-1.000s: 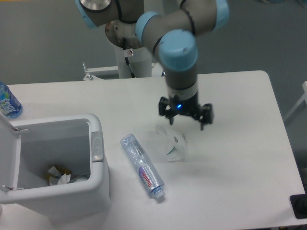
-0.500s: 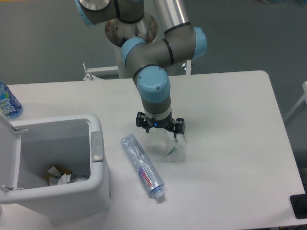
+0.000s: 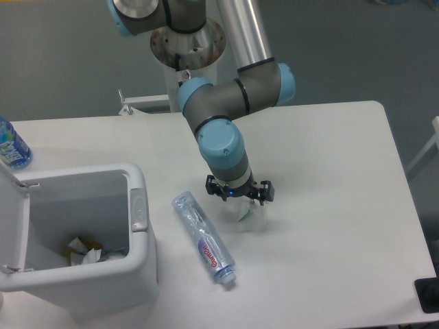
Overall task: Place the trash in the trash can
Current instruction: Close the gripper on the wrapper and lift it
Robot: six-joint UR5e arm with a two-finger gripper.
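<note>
A crumpled clear plastic wrapper with green marks (image 3: 251, 216) lies on the table near the middle. My gripper (image 3: 240, 195) is lowered right over it, fingers spread to either side, open; the wrapper's upper part is hidden under it. A clear plastic bottle with a purple-red label (image 3: 204, 238) lies on its side to the left of the wrapper, cap toward the front. The trash can (image 3: 139, 209), pale grey-white with its lid open, stands at the front left with some crumpled paper inside.
A blue-labelled water bottle (image 3: 12, 147) stands at the far left edge behind the bin. A dark object (image 3: 428, 295) sits at the table's front right corner. The arm's base column (image 3: 184, 75) rises behind the table.
The gripper has moved left and down from behind the wrapper's right side until it sits low over the wrapper. The bottle and bin have not moved.
</note>
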